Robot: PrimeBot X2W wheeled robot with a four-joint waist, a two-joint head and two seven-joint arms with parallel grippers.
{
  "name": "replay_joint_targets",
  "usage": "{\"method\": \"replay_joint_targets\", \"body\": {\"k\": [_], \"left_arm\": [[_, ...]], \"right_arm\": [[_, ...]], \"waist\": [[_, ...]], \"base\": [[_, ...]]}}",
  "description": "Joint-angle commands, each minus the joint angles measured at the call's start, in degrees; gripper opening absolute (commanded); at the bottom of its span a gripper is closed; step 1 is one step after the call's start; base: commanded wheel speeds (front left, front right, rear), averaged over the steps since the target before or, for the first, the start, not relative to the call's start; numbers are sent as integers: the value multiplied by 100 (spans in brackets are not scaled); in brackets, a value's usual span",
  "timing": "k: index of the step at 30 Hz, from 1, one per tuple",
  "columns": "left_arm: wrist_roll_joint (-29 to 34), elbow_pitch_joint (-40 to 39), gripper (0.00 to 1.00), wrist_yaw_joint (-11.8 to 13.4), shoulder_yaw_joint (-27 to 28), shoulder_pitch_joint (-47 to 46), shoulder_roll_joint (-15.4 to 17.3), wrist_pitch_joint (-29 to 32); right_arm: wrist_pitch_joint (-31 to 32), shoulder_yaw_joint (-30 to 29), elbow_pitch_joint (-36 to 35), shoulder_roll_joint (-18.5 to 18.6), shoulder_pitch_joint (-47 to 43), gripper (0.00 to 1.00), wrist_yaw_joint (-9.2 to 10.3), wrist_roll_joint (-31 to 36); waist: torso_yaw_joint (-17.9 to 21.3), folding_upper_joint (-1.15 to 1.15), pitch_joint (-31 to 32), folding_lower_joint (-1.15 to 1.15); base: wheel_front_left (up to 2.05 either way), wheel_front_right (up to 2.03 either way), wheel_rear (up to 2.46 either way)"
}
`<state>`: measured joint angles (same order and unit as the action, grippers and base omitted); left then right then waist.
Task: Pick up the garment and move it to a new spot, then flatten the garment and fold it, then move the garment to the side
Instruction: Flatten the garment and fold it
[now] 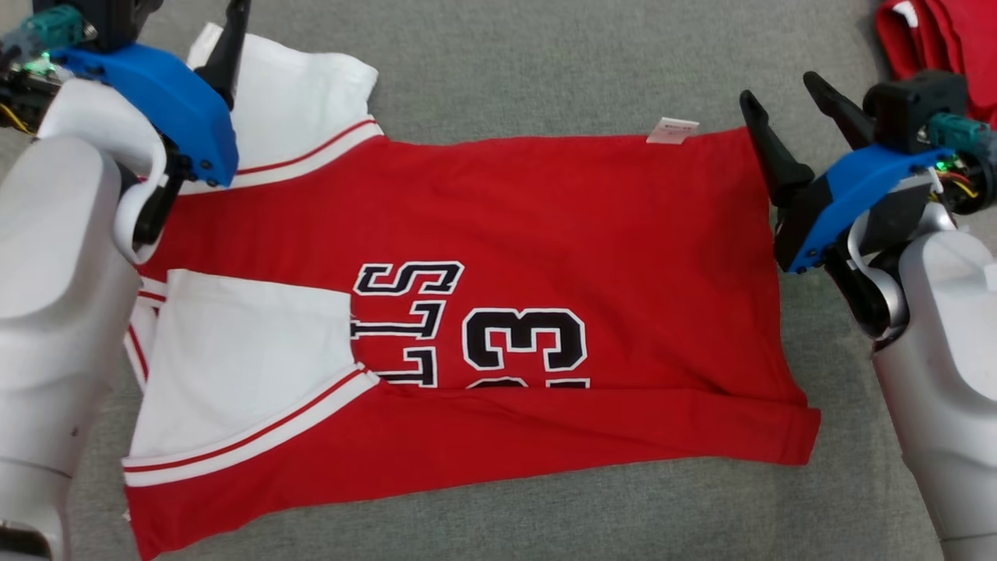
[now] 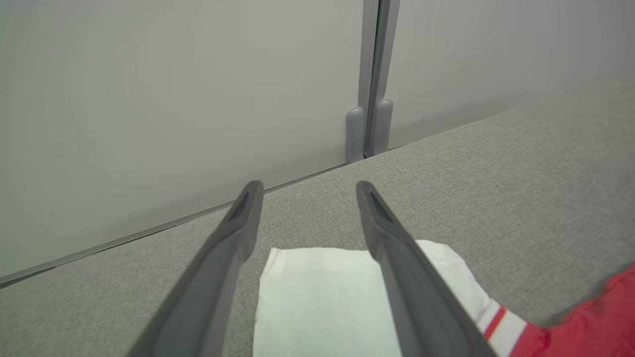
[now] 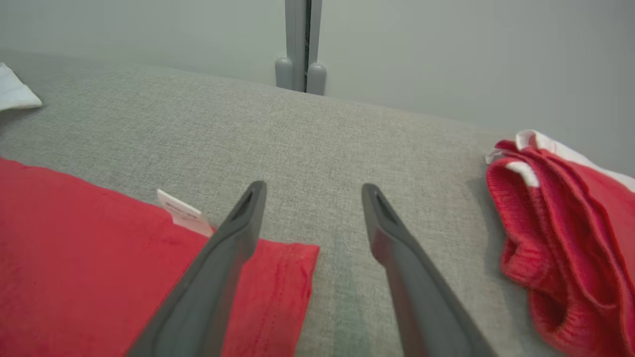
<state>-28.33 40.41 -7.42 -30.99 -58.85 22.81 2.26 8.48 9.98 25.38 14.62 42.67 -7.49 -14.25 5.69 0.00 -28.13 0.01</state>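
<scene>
Since the red garment (image 1: 545, 234) lies flat across the middle of the grey surface (image 1: 506, 62) with its near long edge turned up over the printed number, you are likely set to fold the far edge next. Your left end effector (image 2: 305, 191) is poised open over the far white sleeve (image 1: 304, 86). Your right end effector (image 1: 779, 87) is open at the far hem corner beside the white tag (image 1: 671, 130), gripping nothing, and a bunched red cloth (image 1: 935, 31) sits apart at far right.

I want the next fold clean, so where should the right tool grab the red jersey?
Best guess: pinch the far right corner of the red jersey, beside the white tag, coming from the right side with the open right tool. That corner lies flat at the cloth's free edge, right by the tool.
</scene>
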Motion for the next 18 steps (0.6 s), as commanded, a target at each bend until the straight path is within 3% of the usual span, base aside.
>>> {"method": "replay_joint_targets", "body": {"k": [1,11,18], "left_arm": [[-80,40,100,-8,-65,-141,48,25],[-815,979,100,-8,-883,-739,449,395],[-1312,1457,100,-8,-1177,-810,512,623]], "right_arm": [[-40,19,27,-3,137,100,-1,-68],[-245,475,268,-88,501,100,-1,-355],[-303,627,281,-25,643,100,-1,-459]], "waist": [[12,0,-49,-1],[343,0,-449,-1],[434,0,-603,-1]], "base": [[0,0,0],[0,0,0],[0,0,0]]}}
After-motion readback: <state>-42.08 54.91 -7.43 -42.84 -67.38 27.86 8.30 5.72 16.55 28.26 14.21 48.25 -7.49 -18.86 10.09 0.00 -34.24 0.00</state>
